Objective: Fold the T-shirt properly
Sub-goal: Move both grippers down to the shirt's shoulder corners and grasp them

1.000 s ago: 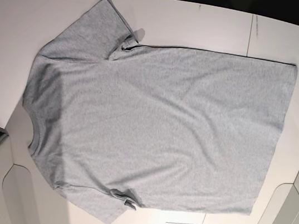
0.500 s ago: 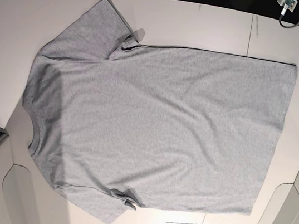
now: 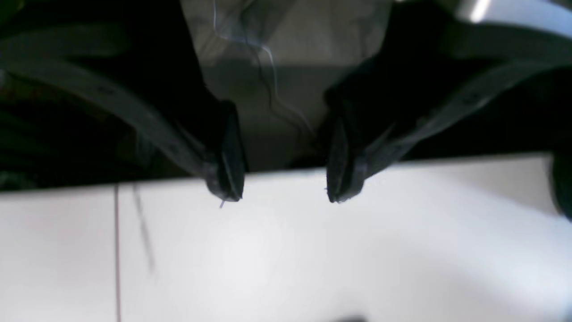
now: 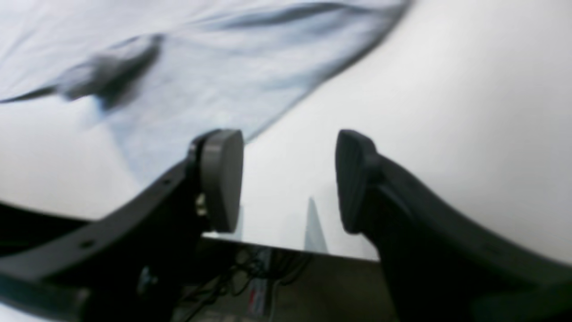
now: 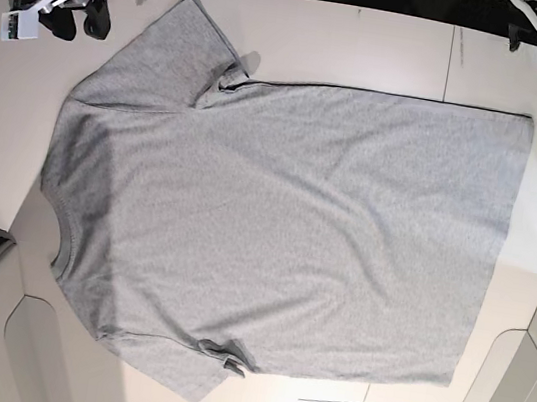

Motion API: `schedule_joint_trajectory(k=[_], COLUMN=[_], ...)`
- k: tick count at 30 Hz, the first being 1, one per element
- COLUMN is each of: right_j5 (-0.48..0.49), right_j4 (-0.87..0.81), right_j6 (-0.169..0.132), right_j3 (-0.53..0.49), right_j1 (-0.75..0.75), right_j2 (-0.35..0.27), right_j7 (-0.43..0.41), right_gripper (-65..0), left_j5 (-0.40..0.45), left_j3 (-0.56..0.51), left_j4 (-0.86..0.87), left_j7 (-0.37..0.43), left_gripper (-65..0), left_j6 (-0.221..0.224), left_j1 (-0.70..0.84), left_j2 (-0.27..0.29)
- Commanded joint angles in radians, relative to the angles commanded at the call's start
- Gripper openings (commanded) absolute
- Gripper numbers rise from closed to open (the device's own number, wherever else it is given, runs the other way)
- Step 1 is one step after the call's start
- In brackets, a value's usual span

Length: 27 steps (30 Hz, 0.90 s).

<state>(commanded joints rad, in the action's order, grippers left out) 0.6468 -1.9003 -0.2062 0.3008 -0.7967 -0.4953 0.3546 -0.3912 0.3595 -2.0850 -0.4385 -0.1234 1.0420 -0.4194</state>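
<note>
Light grey short-sleeved cotton T-shirt [image 5: 275, 227] lies flat, plain side up, on my pale table [image 5: 372, 50].
My right gripper [image 4: 288, 181] hovers released near its far sleeve; my left gripper [image 3: 279, 179], likewise unclenched, hangs over the table's far edge.

Legible text: none found.
T-shirt [image 5: 275, 222] shows its plain grey side; no lettering, labels or numbers readable in any view.

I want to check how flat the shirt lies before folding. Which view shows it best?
The base view: the whole light grey cotton T-shirt lies spread out there. The right wrist view catches only a blurred sleeve; the left wrist view shows none of it.
</note>
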Motion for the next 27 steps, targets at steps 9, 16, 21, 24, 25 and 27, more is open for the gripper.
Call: schedule_joint_trajectory(k=[9,16,21,24,25,27], right_j5=[0.003,0.020,0.019,0.019,0.018,0.015], right_j4=[0.072,0.076,0.076,0.076,0.076,0.076], right_j6=[-0.012,-0.064,-0.063,-0.063,-0.063,-0.063], right_j3=[0.000,0.000,0.000,0.000,0.000,0.000], right_j1=[0.021,0.024,0.024,0.024,0.024,0.024], right_j2=[0.000,0.019,0.048,0.050,0.050,0.050], right_j7=[0.024,0.025,0.042,0.043,0.043,0.043], right_gripper=[-32.0,-29.1,-19.9,-19.9,-19.9,-19.9], left_j5=[-0.097,-0.117,-0.117,-0.123,-0.134,-0.149], left_j3=[0.000,0.006,0.007,0.006,0.006,0.006], left_j4=[0.062,0.207,0.277,0.278,0.278,0.278], left_j7=[0.000,0.006,-0.080,-0.143,-0.156,-0.172], left_gripper=[-31.6,-22.9,-22.9,-22.9,-22.9,-22.9], left_j6=[0.000,0.043,0.086,0.085,0.080,0.050], left_j1=[-0.134,-0.264,-0.362,-0.400,-0.409,-0.414], left_j2=[-0.082,-0.097,-0.097,-0.097,-0.097,-0.097])
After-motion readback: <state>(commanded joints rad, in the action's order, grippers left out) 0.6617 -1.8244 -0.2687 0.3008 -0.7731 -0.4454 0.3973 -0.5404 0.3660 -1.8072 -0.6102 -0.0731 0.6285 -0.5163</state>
